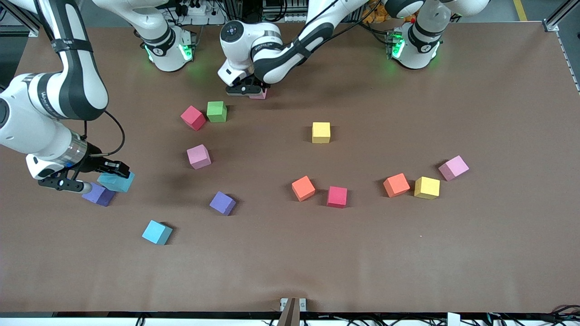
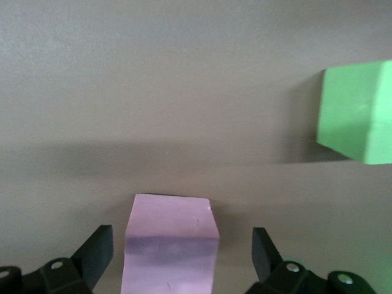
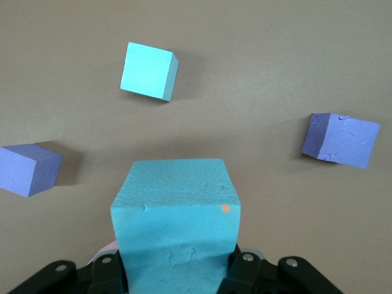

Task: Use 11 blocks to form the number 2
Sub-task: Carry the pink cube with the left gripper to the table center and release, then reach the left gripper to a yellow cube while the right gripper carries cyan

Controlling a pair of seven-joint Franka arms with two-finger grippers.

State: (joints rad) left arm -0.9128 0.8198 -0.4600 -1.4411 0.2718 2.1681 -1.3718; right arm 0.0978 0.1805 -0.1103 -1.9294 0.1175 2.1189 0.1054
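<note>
- Left gripper (image 1: 248,90) is seen low over the table near the robots' bases – jaws spread wide, a pink cube (image 2: 169,245) standing on the cloth between the fingers (image 2: 98,251) with a gap on each side, not gripped
- Green cube (image 1: 216,111) is found just nearer the camera than that gripper, touching a red cube (image 1: 193,117) at one edge
- Right gripper (image 1: 115,174) is closed on a cyan cube (image 3: 177,226), held in the air over a purple cube (image 1: 98,194) at the right arm's end of the table
- No digit is formed; blocks are scattered singly: a second cyan cube (image 1: 157,232), a second purple cube (image 1: 222,203), another pink cube (image 1: 198,156), a yellow cube (image 1: 321,132)
- An orange cube (image 1: 303,188) is noted near a second red cube (image 1: 337,196); an orange (image 1: 396,185) and yellow (image 1: 427,188) pair sits almost touching, a pink cube (image 1: 453,167) close by
- Wide bare cloth is left along the camera-side edge and at the left arm's end
</note>
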